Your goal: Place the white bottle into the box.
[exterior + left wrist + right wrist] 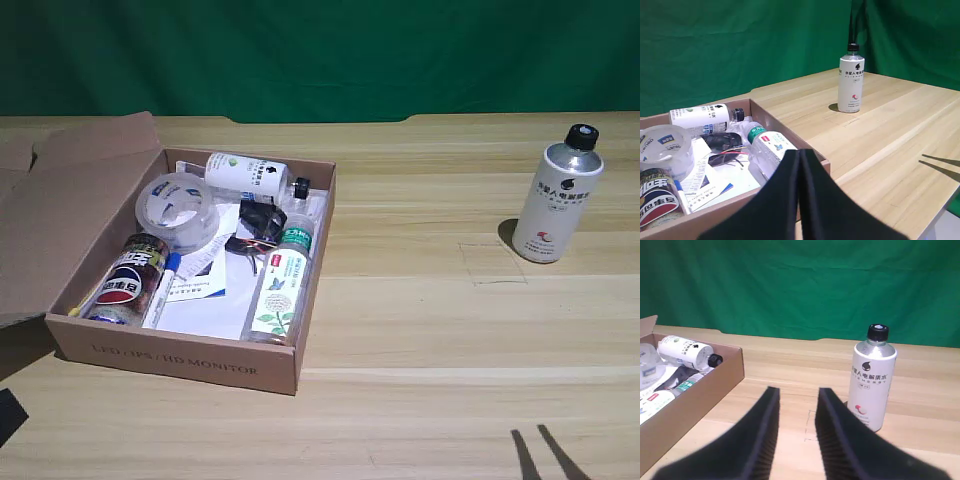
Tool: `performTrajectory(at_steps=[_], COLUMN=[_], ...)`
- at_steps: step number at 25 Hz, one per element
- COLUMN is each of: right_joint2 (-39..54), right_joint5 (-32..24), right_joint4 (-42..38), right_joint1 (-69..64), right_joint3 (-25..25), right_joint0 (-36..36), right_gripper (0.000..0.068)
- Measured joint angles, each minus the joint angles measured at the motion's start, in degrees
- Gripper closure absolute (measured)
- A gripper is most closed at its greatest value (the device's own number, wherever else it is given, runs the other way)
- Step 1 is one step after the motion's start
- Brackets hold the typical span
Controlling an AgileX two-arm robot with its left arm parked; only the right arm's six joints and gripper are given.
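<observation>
The white bottle stands upright on the bare wooden table, far toward the exterior view's right and well apart from the cardboard box, which sits toward that view's left. Its long axis is vertical, black screw cap up, red round mark low on the label.

In the right wrist view the right gripper is spread, with clear table showing between the two black fingers, and it grasps nothing. The white bottle stands ahead of the fingers and off to one side of the line they point along, so it is not yet between them. I judge that the coming move turns on this offset: the right gripper must shift sideways toward the bottle and travel forward until the upright body stands in the gap, the fingers closing across the bottle's width rather than along its height.

In the exterior view only the dark fingertips show at the lower edge, nearer the bottle's side of the table than the box's, so the right arm is well placed for the reach.

The box already holds a smaller white bottle with a green leaf mark, a clear green-banded bottle, a roll of clear tape and a Pepsi can, leaving little free floor for the white bottle
</observation>
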Motion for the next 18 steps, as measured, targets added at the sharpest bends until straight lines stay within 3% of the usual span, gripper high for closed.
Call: performTrajectory(at_steps=[11, 18], right_joint2=[-2.4, -3.0], right_joint5=[0.0, 0.0], right_joint4=[5.6, 8.0], right_joint1=[9.2, 14.1], right_joint3=[-0.5, -0.5], right_joint0=[0.0, 0.0], right_gripper=[0.0122, 0.0090])
